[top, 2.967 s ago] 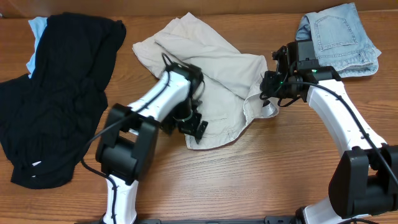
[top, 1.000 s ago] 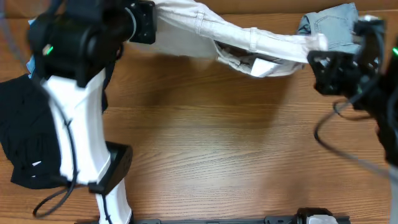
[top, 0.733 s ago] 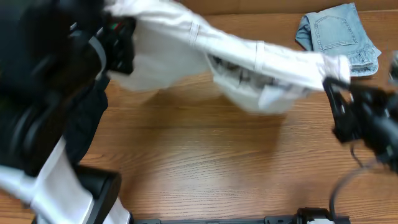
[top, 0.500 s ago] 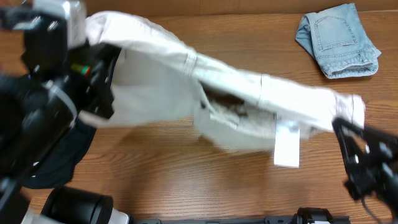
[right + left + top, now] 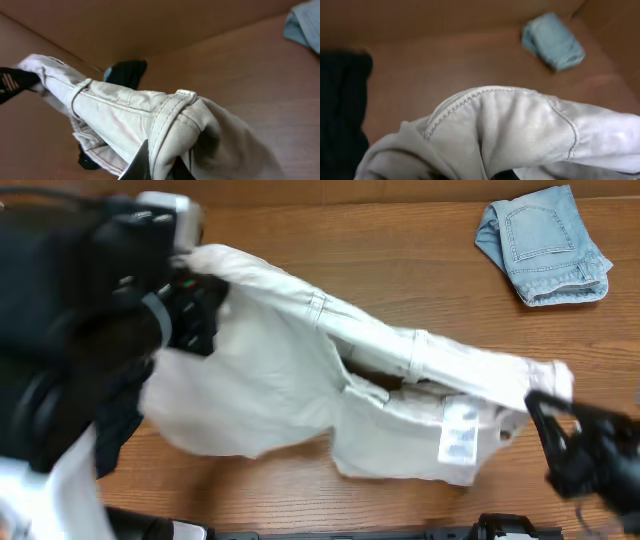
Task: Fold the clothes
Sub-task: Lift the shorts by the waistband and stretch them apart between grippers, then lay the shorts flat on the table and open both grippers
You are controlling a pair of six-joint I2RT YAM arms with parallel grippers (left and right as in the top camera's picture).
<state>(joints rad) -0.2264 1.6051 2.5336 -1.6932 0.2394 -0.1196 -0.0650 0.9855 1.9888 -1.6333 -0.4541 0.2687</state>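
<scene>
Your left fingers point(image 5: 197, 320) clench the cream shorts point(image 5: 280, 395) at 10 o'clock | your right fingers point(image 5: 543, 412) clench them at 4 o'clock | waistband point(image 5: 420, 352) stretched between.

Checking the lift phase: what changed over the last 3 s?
The beige shorts, crumpled mid-table before, were gripped at the waistband by left end effector and right end effector, lifted, stretched wide and swung toward the near edge. The denim shorts stayed put.
</scene>
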